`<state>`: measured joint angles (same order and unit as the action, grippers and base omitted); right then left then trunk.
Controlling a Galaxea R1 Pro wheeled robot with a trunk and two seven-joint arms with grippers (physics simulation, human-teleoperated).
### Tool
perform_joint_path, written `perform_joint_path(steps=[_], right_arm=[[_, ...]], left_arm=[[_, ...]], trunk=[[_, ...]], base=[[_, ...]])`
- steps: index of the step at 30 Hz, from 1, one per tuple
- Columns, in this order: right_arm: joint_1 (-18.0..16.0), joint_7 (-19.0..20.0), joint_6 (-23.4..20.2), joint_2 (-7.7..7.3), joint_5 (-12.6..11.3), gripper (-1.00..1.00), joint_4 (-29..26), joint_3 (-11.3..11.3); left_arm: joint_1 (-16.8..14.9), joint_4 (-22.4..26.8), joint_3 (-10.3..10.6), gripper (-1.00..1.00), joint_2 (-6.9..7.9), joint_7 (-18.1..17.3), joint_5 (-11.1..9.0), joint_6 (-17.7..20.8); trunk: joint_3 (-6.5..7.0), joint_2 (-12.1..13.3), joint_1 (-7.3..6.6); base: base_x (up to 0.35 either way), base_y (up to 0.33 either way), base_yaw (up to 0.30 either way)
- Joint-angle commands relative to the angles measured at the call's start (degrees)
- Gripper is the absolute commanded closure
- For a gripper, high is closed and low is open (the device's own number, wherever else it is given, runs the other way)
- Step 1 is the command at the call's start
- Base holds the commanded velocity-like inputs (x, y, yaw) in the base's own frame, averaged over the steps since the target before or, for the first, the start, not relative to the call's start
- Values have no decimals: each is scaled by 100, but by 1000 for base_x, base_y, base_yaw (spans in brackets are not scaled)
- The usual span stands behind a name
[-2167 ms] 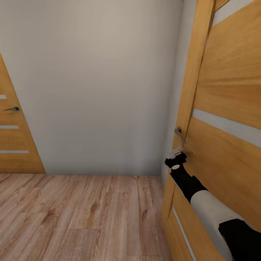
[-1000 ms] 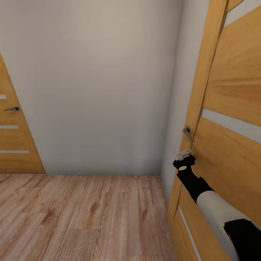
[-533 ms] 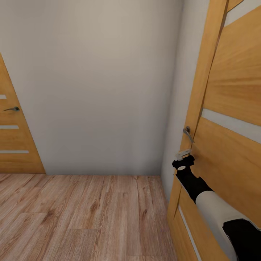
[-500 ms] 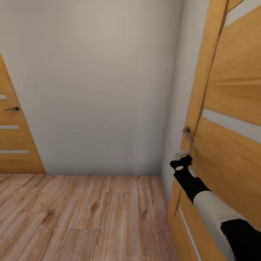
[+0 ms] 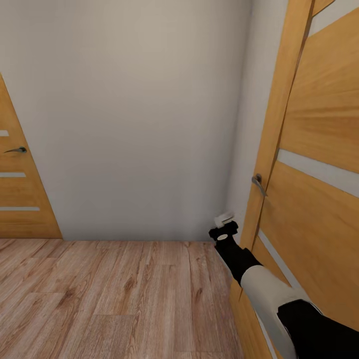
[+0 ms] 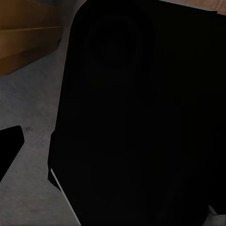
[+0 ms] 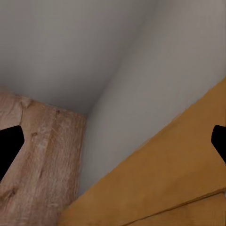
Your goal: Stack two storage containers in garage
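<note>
- Plain grey-white wall (image 5: 129,114) straight ahead, taking up most of the far side, meeting a second wall at a corner on the right.
- Big wooden door (image 5: 314,164) on the right, close by, pale stripes across its panels, standing at an angle to the wall.
- Light wood-plank floor (image 5: 99,299) spreads across the near ground up to the wall.
- Another wooden door (image 5: 20,189) on the far left, with a small metal handle (image 5: 16,149).
- Right arm (image 5: 264,294) reaches forward from the near right, white sleeve then black wrist, alongside the big door's edge.
- Right gripper (image 5: 224,218) hangs in open air just left of the door edge, below the door lever (image 5: 258,183) and apart from it; the wrist camera shows dark finger tips (image 7: 9,150) spread wide, nothing between them.
- Left gripper: the wrist camera is mostly blocked by a black shape, so I cannot tell its state.
- No red-orange bins in sight from here.
</note>
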<state>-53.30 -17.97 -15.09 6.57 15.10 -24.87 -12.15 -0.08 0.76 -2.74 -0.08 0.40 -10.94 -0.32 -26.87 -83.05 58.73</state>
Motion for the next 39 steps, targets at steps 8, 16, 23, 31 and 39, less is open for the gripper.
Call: perform_joint_path(steps=[8,16,23,31,39], right_arm=[[26,449,355,31,-1747,-100,2425,-19],[1639,1314,538,-392,-2011,-100,2666,-33],[2979,1397,1361,-546,-1996,-100,2671,-35],[4101,1401,1989,-560,-1978,-100,2671,-36],[4390,1375,1981,-544,-1999,-100,2679,-42]], left_arm=[[-1,3,-24,-100,-1,4,-30,-3],[-1,3,-24,-100,-1,4,-31,-3],[-1,3,-24,-100,-1,4,-31,-3],[-1,3,-24,-100,-1,4,-31,-3],[-1,3,-23,-100,-1,4,-38,-3]], trunk=[[-6,-3,0],[-6,-3,0],[-6,-3,0],[-6,-3,0],[-6,-3,0]], base=[[0,0,0],[0,0,0],[0,0,0],[0,0,0],[0,0,0]])
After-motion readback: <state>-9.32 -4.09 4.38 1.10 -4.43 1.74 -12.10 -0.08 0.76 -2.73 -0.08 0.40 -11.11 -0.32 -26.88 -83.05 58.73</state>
